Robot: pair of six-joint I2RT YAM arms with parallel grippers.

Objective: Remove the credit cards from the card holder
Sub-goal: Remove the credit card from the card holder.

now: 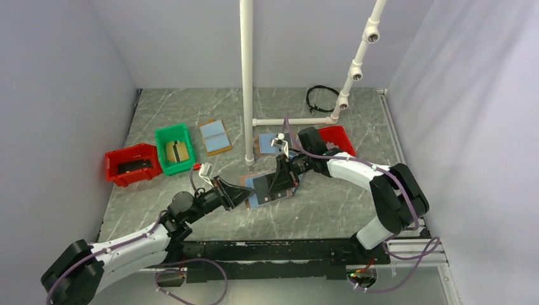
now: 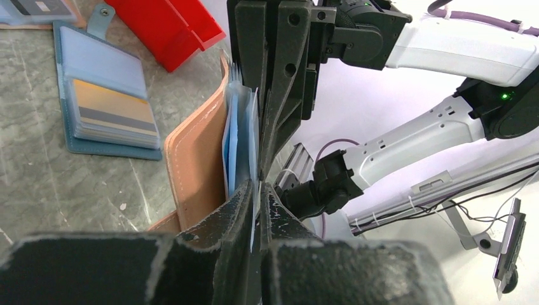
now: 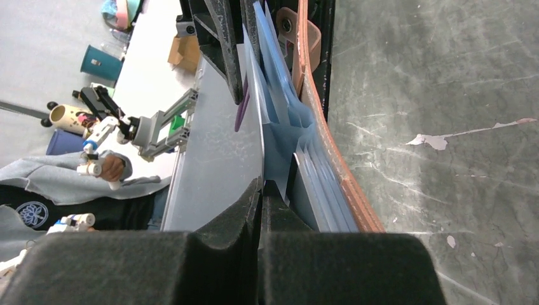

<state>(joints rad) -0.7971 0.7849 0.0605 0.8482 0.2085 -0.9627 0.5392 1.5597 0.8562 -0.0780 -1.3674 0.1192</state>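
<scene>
the card holder [image 1: 256, 198], tan cover with light blue sleeves, is at mid-table, just near of the white pole [image 1: 246, 82], between my two grippers. right gripper [image 1: 272, 189]: clamped on a blue sleeve from the far right. left gripper [image 1: 248, 190]: pinching a sleeve edge from the near left. i cannot tell whether either pinch has a card in it. a navy holder [image 2: 108, 108] lies on the table close by.

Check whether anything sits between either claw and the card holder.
Nothing visible does: the left claw and the right claw each pinch the blue sleeves of the card holder directly, from opposite ends.
</scene>
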